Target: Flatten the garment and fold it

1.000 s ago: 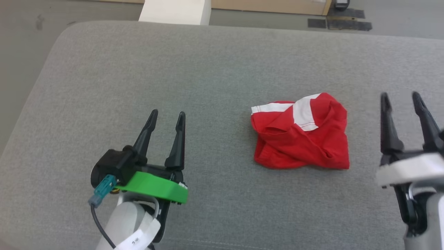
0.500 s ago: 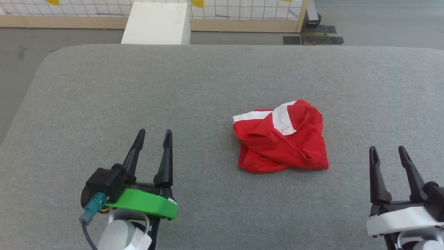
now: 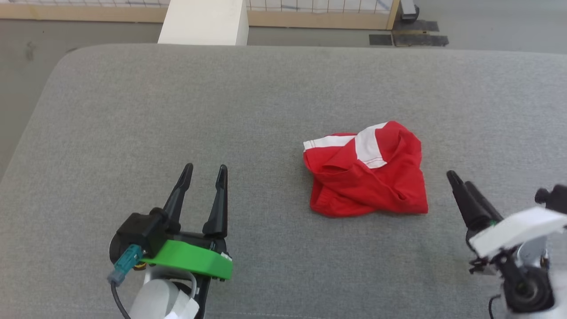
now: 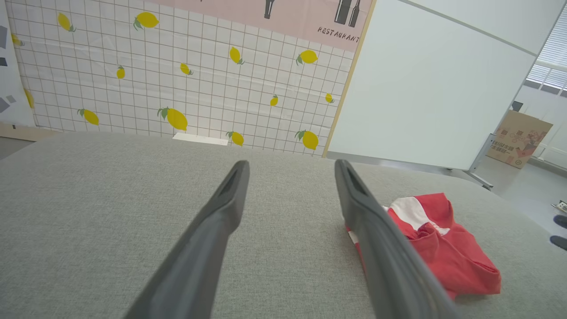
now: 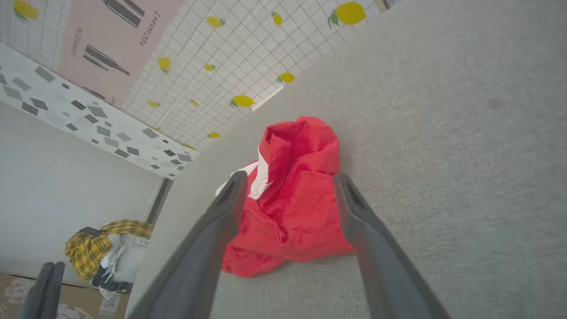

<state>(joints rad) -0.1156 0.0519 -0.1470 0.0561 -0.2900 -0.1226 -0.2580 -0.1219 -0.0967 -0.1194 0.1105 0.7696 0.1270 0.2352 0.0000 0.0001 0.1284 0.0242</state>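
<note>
The garment is a crumpled red heap with a white stripe on top, lying right of centre on the grey padded table. My left gripper hovers open well to the left of it, fingers pointing away from me with nothing between them. In the left wrist view the garment lies past the right finger of that open gripper. My right gripper is turned on its side just right of the garment, aimed at it. In the right wrist view it stands open, framing the garment without touching it.
A white box stands on the floor beyond the table's far edge. The far-left corner of the table is rounded. A lemon-patterned wall panel stands behind. A pile of plaid clothes lies off the table.
The head camera has shifted. My right gripper has rolled onto its side and swung towards the garment's right edge. The left gripper stays open in about the same place.
</note>
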